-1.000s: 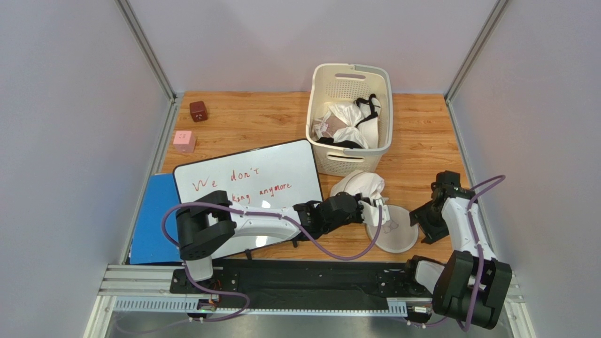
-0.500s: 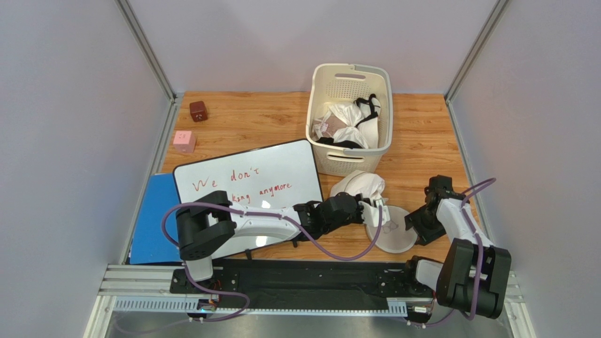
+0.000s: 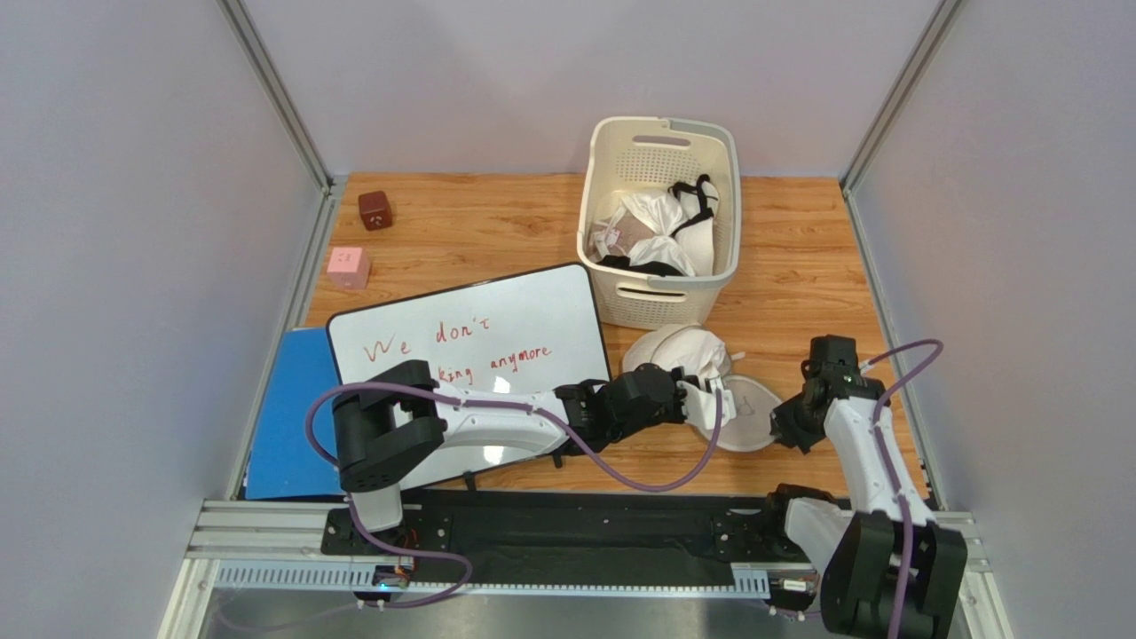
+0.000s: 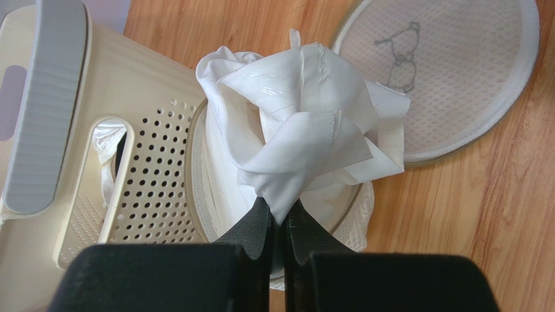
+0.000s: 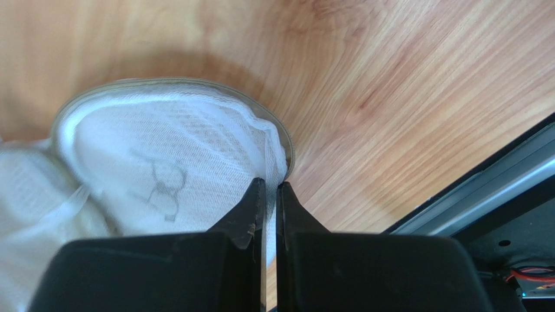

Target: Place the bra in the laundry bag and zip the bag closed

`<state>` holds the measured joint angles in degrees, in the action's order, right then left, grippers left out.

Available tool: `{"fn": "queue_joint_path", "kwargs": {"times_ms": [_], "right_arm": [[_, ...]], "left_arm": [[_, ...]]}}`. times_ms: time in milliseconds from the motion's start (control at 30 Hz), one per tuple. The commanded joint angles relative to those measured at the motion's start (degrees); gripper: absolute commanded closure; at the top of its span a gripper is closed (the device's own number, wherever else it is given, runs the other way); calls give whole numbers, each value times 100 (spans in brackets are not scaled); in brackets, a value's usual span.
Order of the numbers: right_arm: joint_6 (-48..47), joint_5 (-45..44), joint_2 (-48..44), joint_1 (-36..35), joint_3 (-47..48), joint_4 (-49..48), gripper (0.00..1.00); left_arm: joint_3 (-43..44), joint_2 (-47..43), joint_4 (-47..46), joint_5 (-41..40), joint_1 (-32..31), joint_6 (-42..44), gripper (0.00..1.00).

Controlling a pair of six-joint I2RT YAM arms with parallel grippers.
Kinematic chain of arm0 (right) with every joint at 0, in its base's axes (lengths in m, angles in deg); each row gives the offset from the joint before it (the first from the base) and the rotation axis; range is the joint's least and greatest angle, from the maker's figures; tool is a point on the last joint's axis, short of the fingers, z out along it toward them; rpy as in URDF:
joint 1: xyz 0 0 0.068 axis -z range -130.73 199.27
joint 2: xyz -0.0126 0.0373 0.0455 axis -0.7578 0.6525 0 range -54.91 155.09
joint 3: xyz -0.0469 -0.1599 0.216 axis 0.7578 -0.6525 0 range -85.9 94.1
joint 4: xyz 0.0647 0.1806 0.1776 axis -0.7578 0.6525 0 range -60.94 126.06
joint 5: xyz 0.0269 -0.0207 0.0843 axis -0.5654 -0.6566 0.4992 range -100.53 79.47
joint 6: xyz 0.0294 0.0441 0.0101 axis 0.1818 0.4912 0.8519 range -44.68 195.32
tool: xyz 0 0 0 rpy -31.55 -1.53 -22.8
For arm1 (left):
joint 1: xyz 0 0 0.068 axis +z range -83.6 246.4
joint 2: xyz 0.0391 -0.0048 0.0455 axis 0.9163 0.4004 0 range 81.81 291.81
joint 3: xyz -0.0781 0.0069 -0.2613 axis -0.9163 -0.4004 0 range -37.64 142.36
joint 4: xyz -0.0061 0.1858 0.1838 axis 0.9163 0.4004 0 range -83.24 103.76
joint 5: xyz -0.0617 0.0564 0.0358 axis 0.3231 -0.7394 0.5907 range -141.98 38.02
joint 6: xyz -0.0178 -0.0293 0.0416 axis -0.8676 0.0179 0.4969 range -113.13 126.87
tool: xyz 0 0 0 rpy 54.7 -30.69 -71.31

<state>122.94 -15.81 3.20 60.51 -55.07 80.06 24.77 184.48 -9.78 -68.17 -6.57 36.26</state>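
pinching a folded corner of the bra point(image 4: 306, 123) in the left gripper point(image 4: 280, 209), fingers pressing together on the white cloth with no gap showing. holding the bra as a crumpled, rounded heap on top of one half of the laundry bag point(image 4: 443, 71), right at the foot of the slatted basket point(image 4: 98, 162). showing no clear long axis in that bunched state; pointing one small strap end away from the gripper, toward the top of the left wrist view.

lying open as two round halves side by side, with the long axis of the pair running diagonally in the top view, from the basket's foot at far left out toward the right arm at near right. gripping the outer rim of the free half with the right gripper point(image 5: 270, 188) — jaws narrowing right down onto the edge, mesh bulging to one side of them. turning the inner mesh face of that half, marked with a grey scribble, up and toward the bra. appearing to lift the pinched edge off the wooden table point(image 3: 507, 240), judging by the shadow beyond the rim in the right wrist view.

sharing the table with a whiteboard point(image 3: 467, 340) carrying red handwriting, partly under the left arm and just beside a blue folder point(image 3: 283, 413). also sharing it with a pink cube point(image 3: 348, 266) and a dark red cube point(image 3: 375, 209) near the far-left corner, apart from each other. carrying white cloth and a black-strapped garment inside the basket.
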Motion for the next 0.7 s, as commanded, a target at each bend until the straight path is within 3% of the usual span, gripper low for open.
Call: {"fn": "queue_joint_path", "kwargs": {"times_ms": [0, 433, 667], "right_arm": [[152, 71, -974, -114, 440, 706, 100], [-832, 701, -1407, -782, 2181, 2624, 100], [-1271, 791, -1399, -949, 3473, 3371, 100]], "left_arm": [[219, -54, -104, -95, 28, -135, 100], [966, 736, -165, -885, -68, -4, 100], [580, 886, -753, -1334, -235, 629, 100]]}}
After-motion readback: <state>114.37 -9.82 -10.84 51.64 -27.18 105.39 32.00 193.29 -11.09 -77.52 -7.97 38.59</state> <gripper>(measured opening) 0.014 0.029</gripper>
